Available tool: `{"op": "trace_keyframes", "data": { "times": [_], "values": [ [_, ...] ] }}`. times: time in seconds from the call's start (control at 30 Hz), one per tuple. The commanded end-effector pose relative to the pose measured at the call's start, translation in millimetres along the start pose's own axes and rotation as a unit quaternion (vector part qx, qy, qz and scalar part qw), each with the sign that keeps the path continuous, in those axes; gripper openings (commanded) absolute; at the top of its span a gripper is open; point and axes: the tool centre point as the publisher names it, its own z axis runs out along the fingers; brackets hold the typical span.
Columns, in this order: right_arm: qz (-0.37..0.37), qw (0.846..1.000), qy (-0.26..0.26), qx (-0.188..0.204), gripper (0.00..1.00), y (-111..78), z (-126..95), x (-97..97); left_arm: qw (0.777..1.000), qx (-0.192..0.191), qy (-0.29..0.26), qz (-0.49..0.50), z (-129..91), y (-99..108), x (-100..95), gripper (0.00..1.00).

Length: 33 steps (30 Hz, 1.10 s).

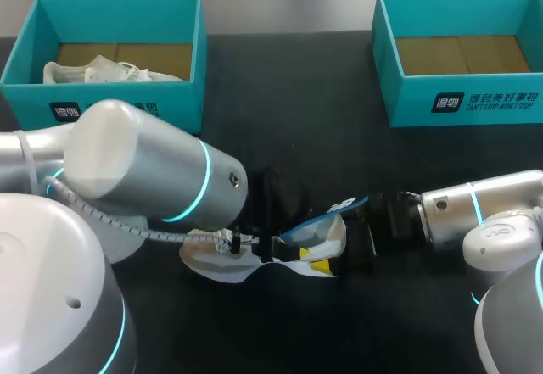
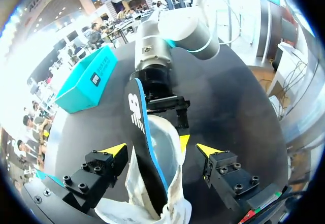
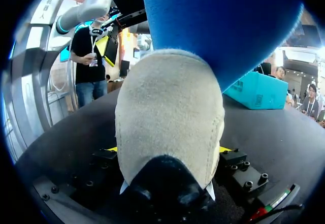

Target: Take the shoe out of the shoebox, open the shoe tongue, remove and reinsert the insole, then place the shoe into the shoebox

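A white shoe (image 1: 222, 259) stands upright on the black table, near the front middle. Its insole (image 1: 327, 220), blue on one face and dark on the other, sticks partly out of the shoe's opening. My right gripper (image 1: 335, 251) comes in from the right and is shut on the shoe's heel (image 3: 170, 127); the insole (image 3: 218, 26) rises just beyond it. My left gripper (image 2: 161, 150) hovers over the shoe (image 2: 170, 183), open, its yellow fingertips (image 2: 116, 149) standing clear on either side of the insole (image 2: 144, 142). My left arm hides the shoe's front in the head view.
At the back left stands a teal shoebox (image 1: 119, 103) with another white shoe (image 1: 110, 73) inside. A second teal shoebox (image 1: 475, 103) at the back right shows only its cardboard floor. Bare black table lies between the boxes and the shoe.
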Motion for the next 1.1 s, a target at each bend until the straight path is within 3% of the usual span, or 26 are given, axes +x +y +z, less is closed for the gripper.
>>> {"op": "trace_keyframes", "data": {
  "times": [0.03,0.23,0.43,0.57,0.7,0.83,1.1],
  "values": [
    [0.000,1.000,0.000,0.003,0.00,1.3,1.4,1.1,0.999,-0.021,-0.046,-0.015,1.7,-9.6,2.9,0.82],
    [0.000,1.000,0.000,0.003,0.00,1.3,1.4,1.1,0.998,-0.033,-0.037,-0.045,2.8,-15.0,-5.4,0.78],
    [0.000,1.000,0.000,0.003,0.00,1.3,1.4,1.1,0.995,-0.046,-0.060,-0.060,0.1,-18.6,0.3,0.78],
    [0.000,1.000,0.000,0.003,0.00,1.3,1.4,1.1,0.993,-0.053,-0.081,-0.065,3.8,-19.3,1.5,0.70],
    [0.000,1.000,0.000,0.003,0.00,1.3,1.4,1.1,0.991,-0.054,-0.102,-0.073,7.8,-18.9,-2.6,0.54],
    [0.000,1.000,0.000,0.003,0.00,1.3,1.4,1.1,0.987,-0.068,-0.123,-0.075,12.2,-18.1,-5.5,0.59],
    [0.000,1.000,0.000,0.003,0.00,1.3,1.4,1.1,0.983,-0.080,-0.148,-0.077,19.4,-21.2,-0.1,0.51]
  ]
}}
